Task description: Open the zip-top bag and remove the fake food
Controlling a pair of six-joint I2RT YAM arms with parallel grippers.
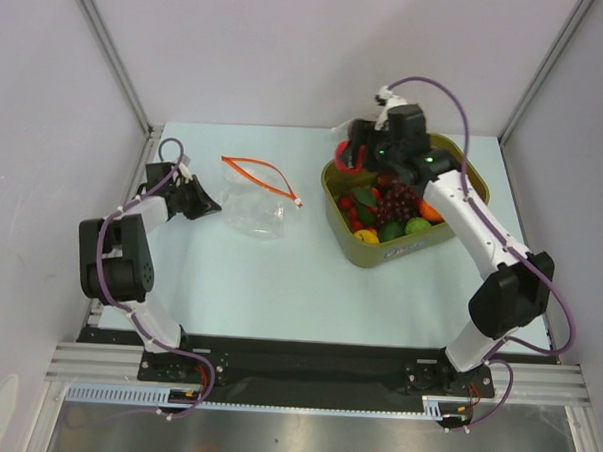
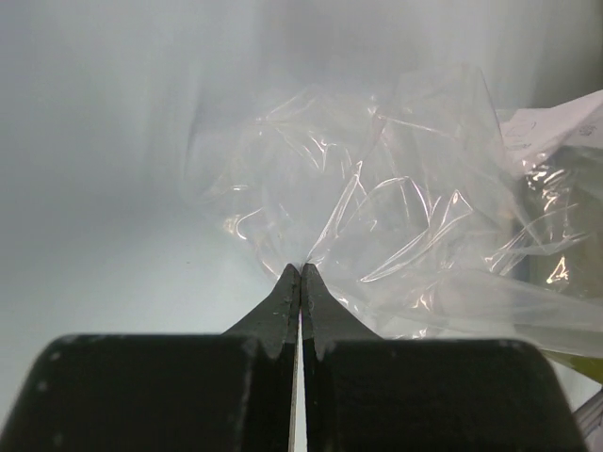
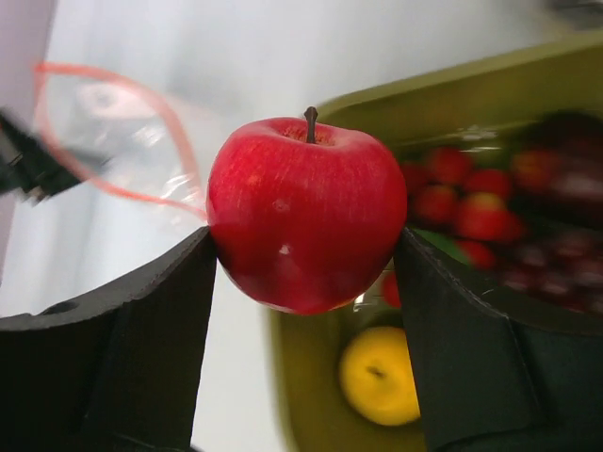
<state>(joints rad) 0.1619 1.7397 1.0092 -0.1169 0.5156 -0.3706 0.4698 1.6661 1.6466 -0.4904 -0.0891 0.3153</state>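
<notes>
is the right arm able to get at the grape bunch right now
Probably not yet: the right gripper is clamped on the red apple. The grape bunch lies uncovered in the tin close by, so otherwise likely reachable.

A pale table [image 1: 259,284] carries the crinkled clear zip-top bag [image 1: 254,202] near centre; an olive bin [image 1: 400,252] sits right.

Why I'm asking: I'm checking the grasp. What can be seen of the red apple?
The red apple is glossy and smooth, plastic-looking, with a short dark stem in its top dimple. It sits upright in the air, pinched at its sides between the right gripper's fingers, over the edge of the olive tray.
</notes>
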